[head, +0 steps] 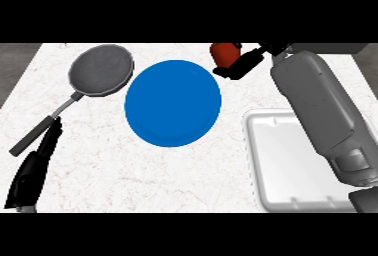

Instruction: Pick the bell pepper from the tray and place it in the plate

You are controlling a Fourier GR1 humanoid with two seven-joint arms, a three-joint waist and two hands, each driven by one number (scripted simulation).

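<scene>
R hand point(241, 65) curled round red bell pepper point(221, 51), clear of white rectangular tray point(255, 150), just past upper-right rim of round blue plate point(173, 102); prob. lining up for placement. L hand point(33, 170) rests straight-fingered lower left, by grey frying pan point(102, 70).

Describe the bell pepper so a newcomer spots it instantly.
Start at the blue plate mid-counter. Just past its upper right rim, the right hand curls round the bell pepper. It is the only red thing there.

head view, steeply down, near counter point(148, 175)
</scene>
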